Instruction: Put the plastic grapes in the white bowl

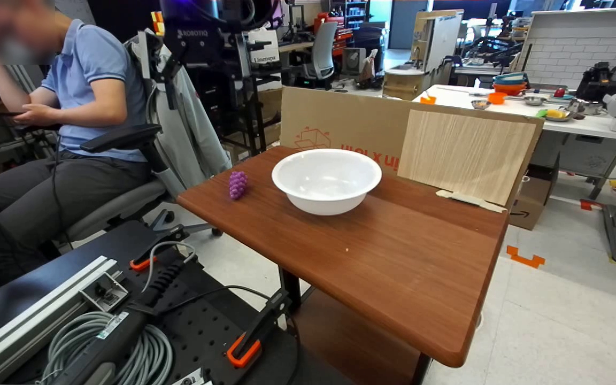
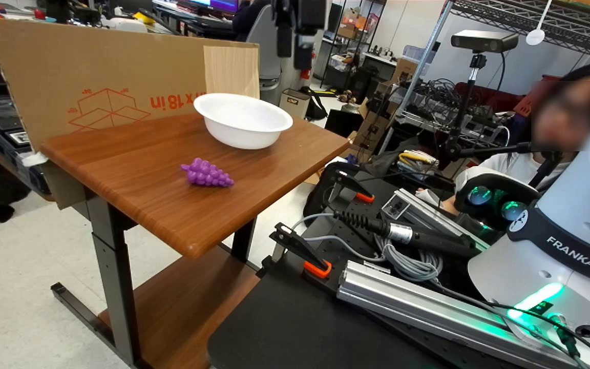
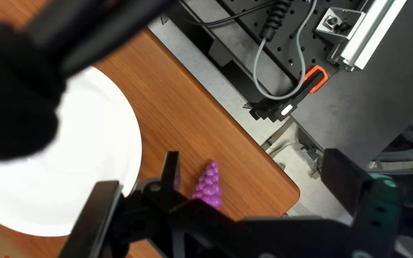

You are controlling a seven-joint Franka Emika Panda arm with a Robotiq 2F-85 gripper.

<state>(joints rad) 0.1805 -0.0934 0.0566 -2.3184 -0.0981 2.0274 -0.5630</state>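
Note:
The plastic grapes, a purple lumpy cluster point(image 1: 237, 185), lie on the brown table near a corner, apart from the bowl. They also show in an exterior view point(image 2: 206, 173) and, partly hidden by the gripper, in the wrist view point(image 3: 209, 186). The wide white bowl point(image 1: 326, 206) stands upright beside them and looks empty in an exterior view; it also shows here point(image 2: 244, 137) and, partly covered, in the wrist view point(image 3: 99, 143). My gripper point(image 1: 205, 91) is open and empty, high above the table; its spread fingers also show in the wrist view point(image 3: 253, 165).
The brown table point(image 1: 404, 256) has a cardboard sheet point(image 1: 356, 115) standing along its back edge, with a light wood-grain panel point(image 1: 466, 155). A black bench with orange-tipped clamps point(image 1: 244, 350), cables and a metal rail point(image 2: 413, 307) lies across a gap. A seated person point(image 1: 94, 96) is beyond the table.

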